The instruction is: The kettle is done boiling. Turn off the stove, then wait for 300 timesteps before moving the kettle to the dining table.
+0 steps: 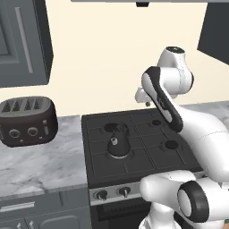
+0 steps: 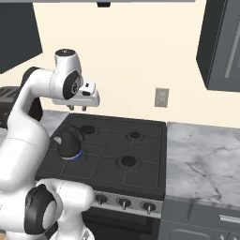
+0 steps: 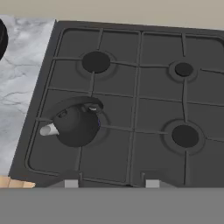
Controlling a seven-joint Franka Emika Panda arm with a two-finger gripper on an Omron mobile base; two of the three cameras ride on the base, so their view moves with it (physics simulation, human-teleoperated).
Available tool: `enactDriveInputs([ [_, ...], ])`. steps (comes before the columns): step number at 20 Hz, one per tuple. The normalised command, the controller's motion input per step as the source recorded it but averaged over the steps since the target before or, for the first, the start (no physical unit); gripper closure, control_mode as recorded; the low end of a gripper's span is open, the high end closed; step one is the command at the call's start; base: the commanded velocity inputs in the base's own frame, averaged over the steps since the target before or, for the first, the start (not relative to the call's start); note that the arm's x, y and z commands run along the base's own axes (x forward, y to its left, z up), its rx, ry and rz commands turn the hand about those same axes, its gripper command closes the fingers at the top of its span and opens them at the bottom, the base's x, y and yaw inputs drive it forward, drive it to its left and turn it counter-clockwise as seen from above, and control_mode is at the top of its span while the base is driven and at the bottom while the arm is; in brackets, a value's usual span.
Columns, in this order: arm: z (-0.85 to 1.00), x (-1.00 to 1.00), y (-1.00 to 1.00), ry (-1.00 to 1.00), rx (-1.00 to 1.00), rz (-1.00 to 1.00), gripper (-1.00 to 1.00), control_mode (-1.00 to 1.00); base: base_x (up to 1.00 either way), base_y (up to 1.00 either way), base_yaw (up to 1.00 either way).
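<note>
Big black stove [image 1: 143, 152] with knobs [image 2: 124, 203] along the front. Small kettle [image 1: 118, 144] sitting on the front left burner, blue flame [image 2: 76, 155] showing under it. End effector [image 2: 77, 108] up high above the stove, holding nothing, partly open. Could bump the kettle or turn the wrong knob.

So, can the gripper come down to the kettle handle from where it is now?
Probably yes. The gripper hangs high over the front of the stove, its jaws part open and empty. The kettle stands alone on the front left burner, and nothing lies between them.
</note>
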Motion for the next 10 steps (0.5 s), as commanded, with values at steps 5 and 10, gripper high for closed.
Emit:
enactDriveInputs([
  [5, 0.00, -0.25, 0.00, -0.11, 0.00, 0.00, -1.00, -1.00, 0.00, 0.00, 0.00],
  [10, 0.00, -0.39, 0.02, -0.18, 0.00, 0.00, -1.00, -1.00, 0.00, 0.00, 0.00],
])
